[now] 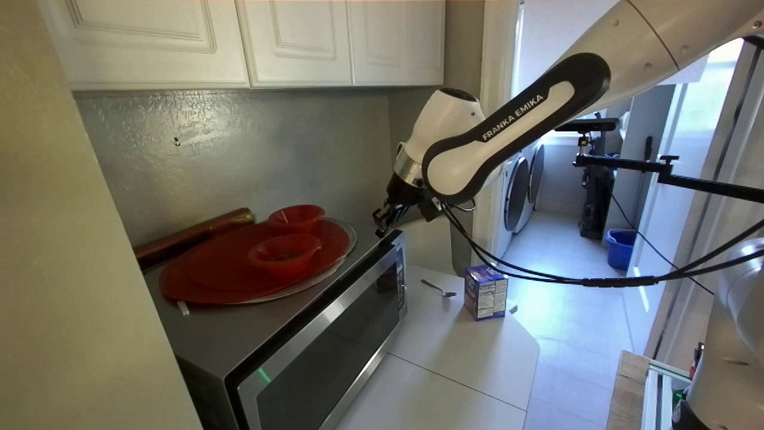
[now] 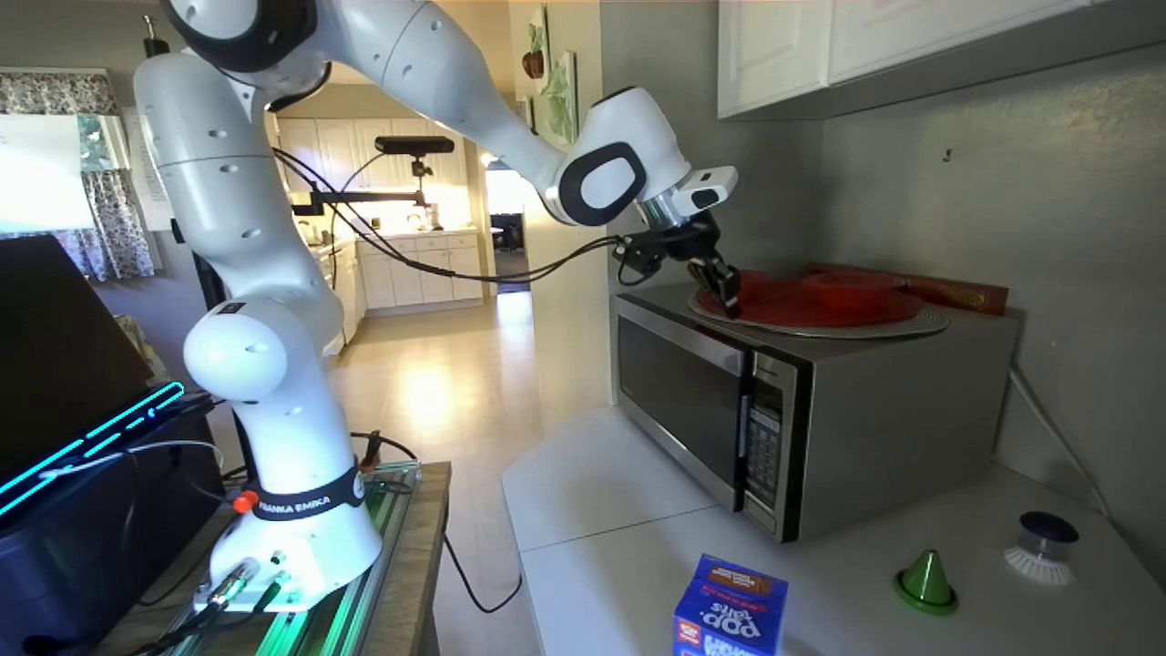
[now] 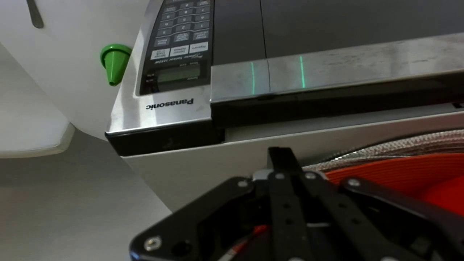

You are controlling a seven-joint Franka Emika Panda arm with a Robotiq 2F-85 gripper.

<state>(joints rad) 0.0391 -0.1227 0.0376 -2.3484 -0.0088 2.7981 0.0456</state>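
My gripper (image 3: 280, 152) is shut, its fingertips together with nothing between them. It points down over the top of a silver and black Panasonic microwave (image 2: 911, 419), close to the front edge above the door. Whether the tips touch the top surface I cannot tell. In an exterior view the gripper (image 1: 381, 226) appears near the keypad end of the microwave. Round red mats (image 1: 209, 269) lie on a silvery mat beside it, and two red bowls (image 1: 296, 215) stand on them. The microwave door looks slightly ajar; its keypad (image 3: 185, 27) shows in the wrist view.
A long brown-red box (image 1: 197, 236) lies behind the mats against the wall. On the white counter are a blue snack box (image 2: 729, 606), a green cone (image 2: 926, 583), a brush (image 2: 1043, 547) and a spoon (image 1: 439, 288). White cabinets (image 1: 292, 42) hang above.
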